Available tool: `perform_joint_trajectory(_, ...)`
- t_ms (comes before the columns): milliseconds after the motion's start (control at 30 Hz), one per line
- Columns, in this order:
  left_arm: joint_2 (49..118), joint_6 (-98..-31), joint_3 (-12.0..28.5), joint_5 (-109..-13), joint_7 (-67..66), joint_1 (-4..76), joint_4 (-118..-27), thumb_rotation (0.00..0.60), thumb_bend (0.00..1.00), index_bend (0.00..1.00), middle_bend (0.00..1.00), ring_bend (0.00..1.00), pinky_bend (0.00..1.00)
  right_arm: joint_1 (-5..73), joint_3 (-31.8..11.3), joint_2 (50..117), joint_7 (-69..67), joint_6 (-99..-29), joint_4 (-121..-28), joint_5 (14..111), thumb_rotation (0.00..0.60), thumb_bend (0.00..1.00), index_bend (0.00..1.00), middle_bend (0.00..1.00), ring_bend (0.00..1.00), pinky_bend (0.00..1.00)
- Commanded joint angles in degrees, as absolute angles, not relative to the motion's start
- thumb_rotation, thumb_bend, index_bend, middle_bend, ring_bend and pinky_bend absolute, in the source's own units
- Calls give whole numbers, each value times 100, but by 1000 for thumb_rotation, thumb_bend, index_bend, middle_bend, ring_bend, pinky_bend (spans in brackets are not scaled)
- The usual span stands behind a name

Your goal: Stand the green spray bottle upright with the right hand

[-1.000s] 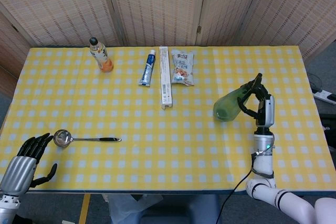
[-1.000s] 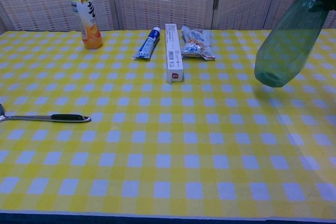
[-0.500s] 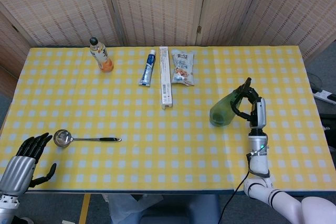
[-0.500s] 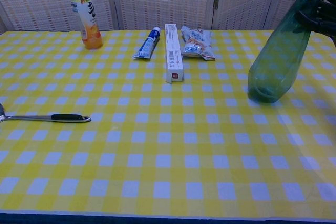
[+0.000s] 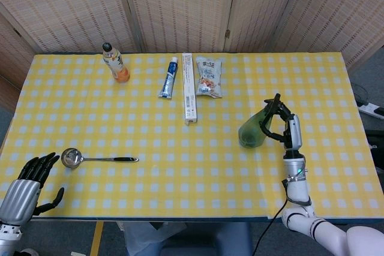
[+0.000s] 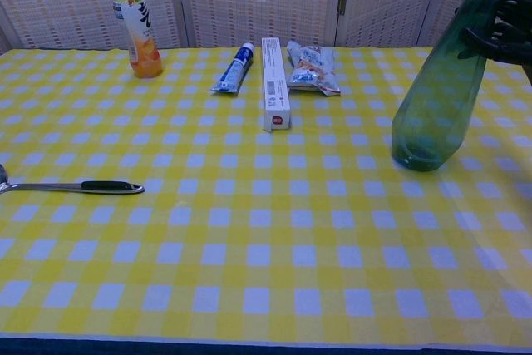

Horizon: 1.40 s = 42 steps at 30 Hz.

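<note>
The green spray bottle (image 5: 251, 133) (image 6: 435, 97) stands with its base on the yellow checked table (image 5: 180, 184), leaning a little to the right at the top. My right hand (image 5: 281, 125) (image 6: 504, 29) grips its neck and upper body, fingers curled around it. My left hand (image 5: 27, 185) hovers over the table's near left corner, fingers apart and holding nothing; only the head view shows it.
Along the back stand an orange drink bottle (image 5: 116, 64) (image 6: 137, 27), a toothpaste tube (image 5: 169, 78), a long white box (image 5: 188, 88) (image 6: 274, 82) and a snack packet (image 5: 209, 77). A metal ladle (image 5: 96, 159) (image 6: 79, 186) lies at the near left.
My right hand has swung the bottle from a steep tilt in the air down toward the left; its base now sits on the table, nearly upright. The left hand stayed put.
</note>
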State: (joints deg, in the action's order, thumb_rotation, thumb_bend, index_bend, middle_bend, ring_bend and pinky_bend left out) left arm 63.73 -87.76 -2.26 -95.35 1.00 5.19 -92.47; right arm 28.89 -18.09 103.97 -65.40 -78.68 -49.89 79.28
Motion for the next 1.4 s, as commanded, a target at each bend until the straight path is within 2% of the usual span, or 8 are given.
perform_joint_trajectory(33, 6359, -8781, -232, -9545, 80, 512, -9273, 399, 489, 0, 97, 124, 118, 2871, -1752, 10372, -6549, -7857, -4991, 7978, 600, 337, 343, 252, 433, 435)
perform_joint_trajectory(333, 6356, -8796, -228, -9546, 72, 500, -9278, 397, 489, 0, 97, 124, 119, 2774, -1584, 10255, -6408, -7966, -5018, 8146, 600, 337, 124, 167, 357, 326)
perform_joint_trajectory(467, 6362, -8805, -225, -9565, 69, 502, -9277, 398, 488, 0, 97, 124, 118, 2681, -1494, 10155, -6340, -7990, -5140, 8188, 600, 338, 74, 138, 326, 286)
perform_joint_trajectory(733, 6372, -8834, -226, -9594, 77, 494, -9260, 397, 489, 0, 97, 124, 118, 2466, -1320, 9963, -6222, -8164, -5413, 8315, 600, 338, 21, 90, 250, 175)
perform_joint_trajectory(867, 6371, -8840, -216, -9579, 87, 490, -9258, 398, 489, 0, 97, 125, 118, 2204, -1127, 9822, -5948, -8620, -5592, 8540, 600, 338, 6, 66, 214, 102)
perform_joint_trajectory(1233, 6401, -8875, -238, -9665, -26, 477, -9273, 398, 489, 0, 97, 126, 118, 1333, -838, 8972, -5753, -9660, -6266, 8796, 600, 337, 5, 35, 174, 33)
perform_joint_trajectory(1400, 6417, -8907, -226, -9668, -108, 463, -9274, 394, 488, 0, 97, 126, 117, 831, -678, 8589, -4522, -10194, -6268, 8857, 600, 338, 5, 0, 127, 2)
